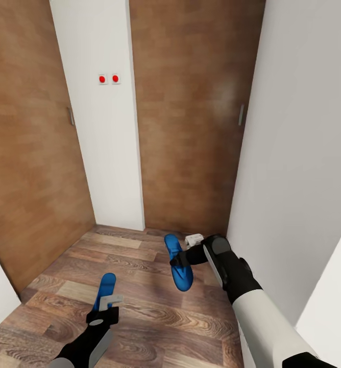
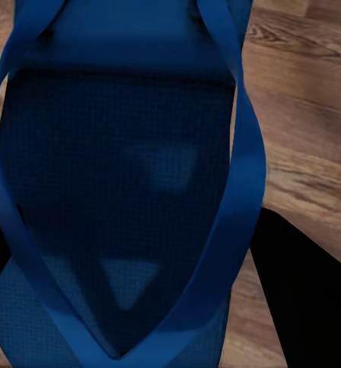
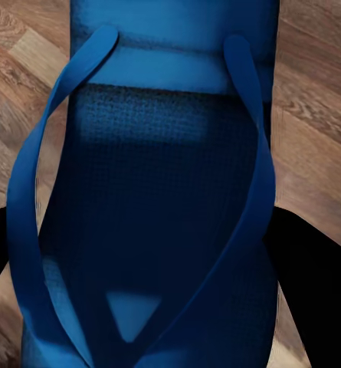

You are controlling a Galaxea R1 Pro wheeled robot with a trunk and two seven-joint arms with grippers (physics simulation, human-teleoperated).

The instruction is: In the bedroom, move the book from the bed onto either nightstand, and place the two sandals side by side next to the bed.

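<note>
Forward, each arm's end effector (image 1: 106, 305) (image 1: 179, 259) grips a blue sandal (image 1: 105, 289) (image 1: 179, 260).

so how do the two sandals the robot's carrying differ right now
The left sandal sits low and near in the head view, mostly hidden behind the left gripper; the right sandal is held further forward by the right gripper, nearly all of it in sight. The left one points roughly straight ahead; the right one is angled across the floor. Both are blue thong sandals, each gripped and off the wooden floor.
</note>
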